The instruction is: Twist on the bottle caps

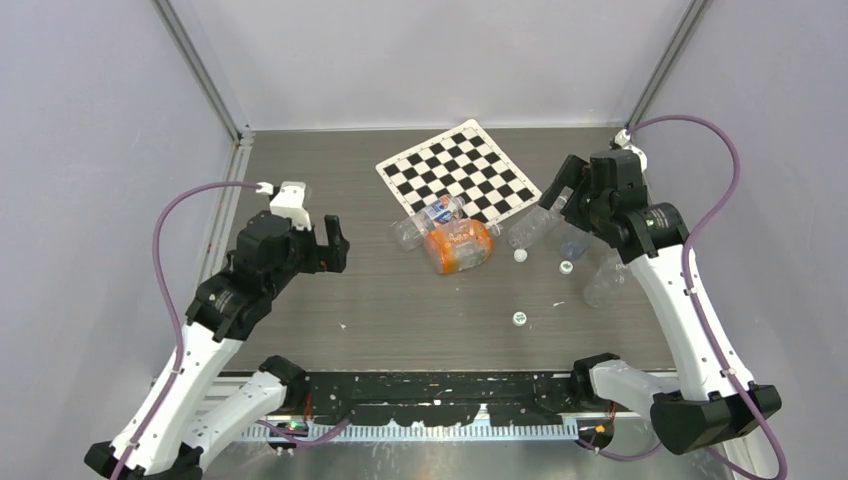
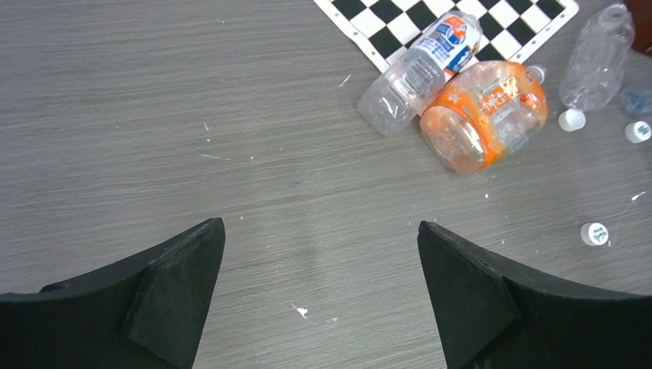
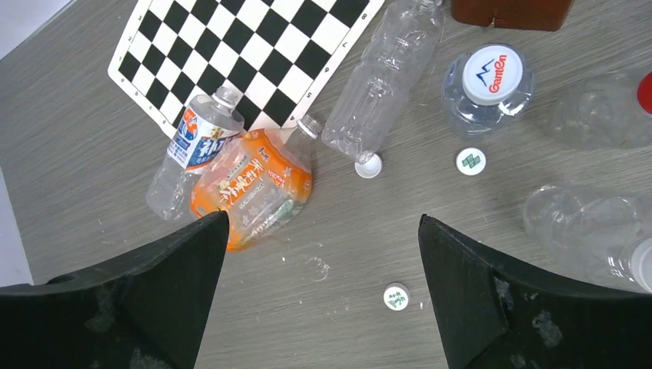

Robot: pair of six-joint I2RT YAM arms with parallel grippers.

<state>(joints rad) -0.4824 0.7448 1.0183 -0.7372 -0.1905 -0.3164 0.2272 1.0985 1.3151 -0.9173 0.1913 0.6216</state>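
Note:
Three small white bottle caps lie loose on the table: one beside the base of a clear bottle, one to its right, one nearer the front. In the right wrist view they are the first, second and third cap. An orange-labelled bottle and a blue-labelled bottle lie uncapped mid-table. My left gripper is open and empty, left of the bottles. My right gripper is open and empty, above the clear bottle.
A checkerboard sheet lies at the back. A small upright bottle wears a white printed cap. More clear bottles lie at the right, one with a red cap. A brown object sits at the top edge.

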